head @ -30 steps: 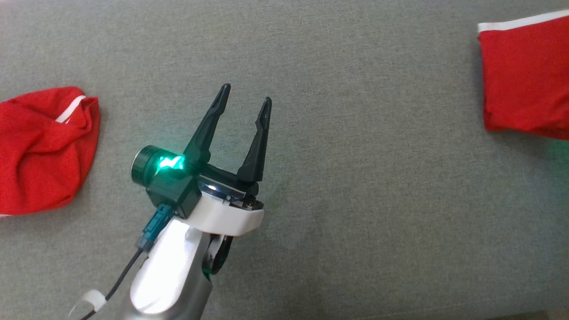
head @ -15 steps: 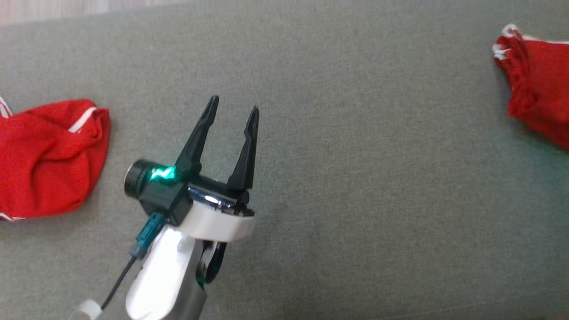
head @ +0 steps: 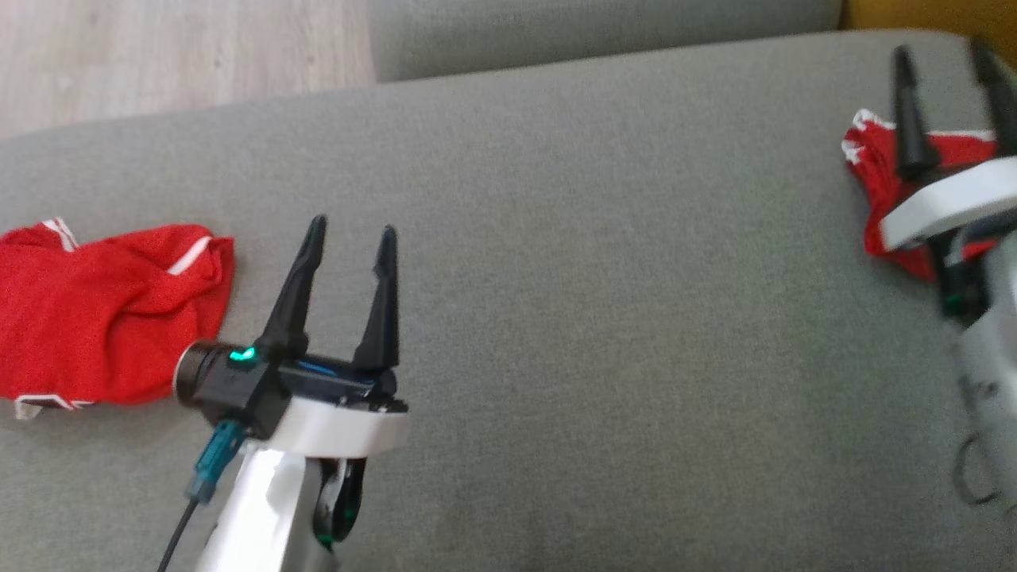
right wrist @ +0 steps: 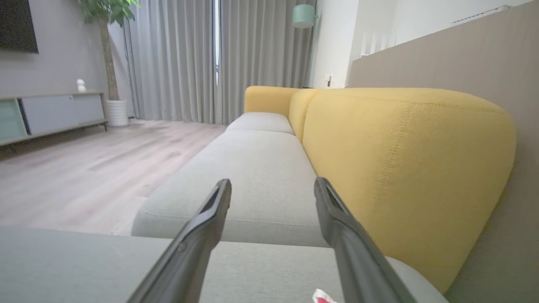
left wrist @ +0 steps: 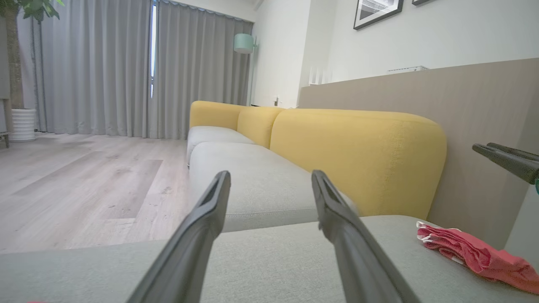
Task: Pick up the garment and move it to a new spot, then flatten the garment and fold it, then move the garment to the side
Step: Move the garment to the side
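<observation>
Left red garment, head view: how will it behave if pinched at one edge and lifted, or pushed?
Probably floppy: the left red garment lies bunched in soft folds, so the rest would likely drape. Likely light: the fabric looks thin, mesh-like. Pushed, it would probably wrinkle rather than slide on the textured grey cushion.

Black tapered fingers (head: 295,290), white wrist shell (head: 342,430), teal plug (head: 213,465)

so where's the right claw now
Head view, far right: the right claw hangs open above the red garment at the right end of the grey cushion.
</observation>
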